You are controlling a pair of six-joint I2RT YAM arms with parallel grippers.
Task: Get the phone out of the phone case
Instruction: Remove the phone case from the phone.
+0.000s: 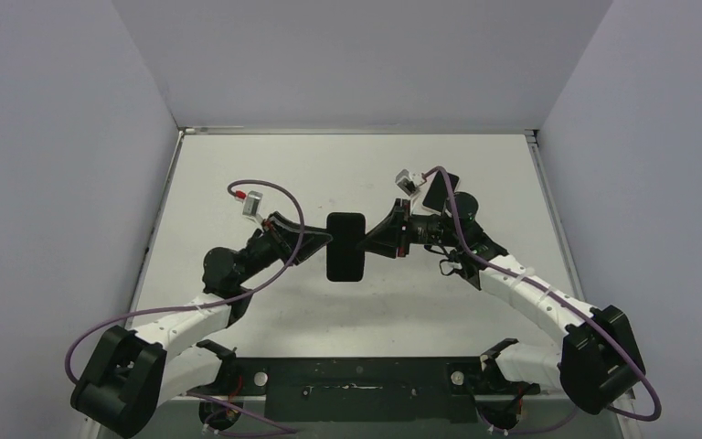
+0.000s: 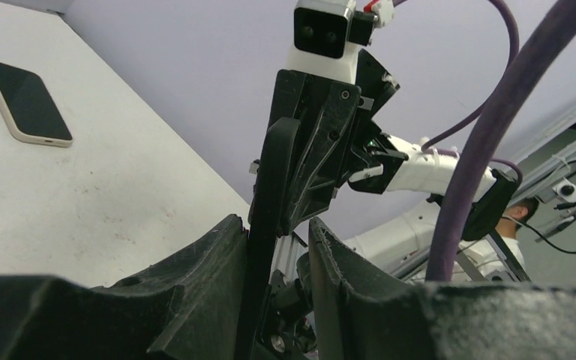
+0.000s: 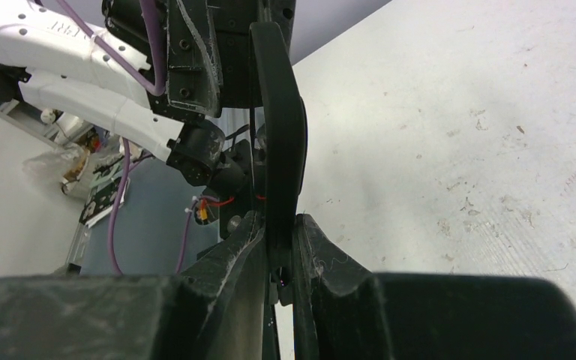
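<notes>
Risk of dropping the phone case (image 1: 345,247): hangs above the desk (image 1: 265,165), clamped along one edge by the closed right pincer (image 3: 277,229), yet sits loose between the parted fingers of the left pincer (image 2: 274,232), gap showing on one side. Slips or swings on any snag against a left finger, or under too weak a single grip. As for the phone (image 2: 26,101): already out, bare on the desk, well apart from the case.

Top view overhead; wrist views close, opposed, apparently sharing phone case (image 2: 268,202).
</notes>
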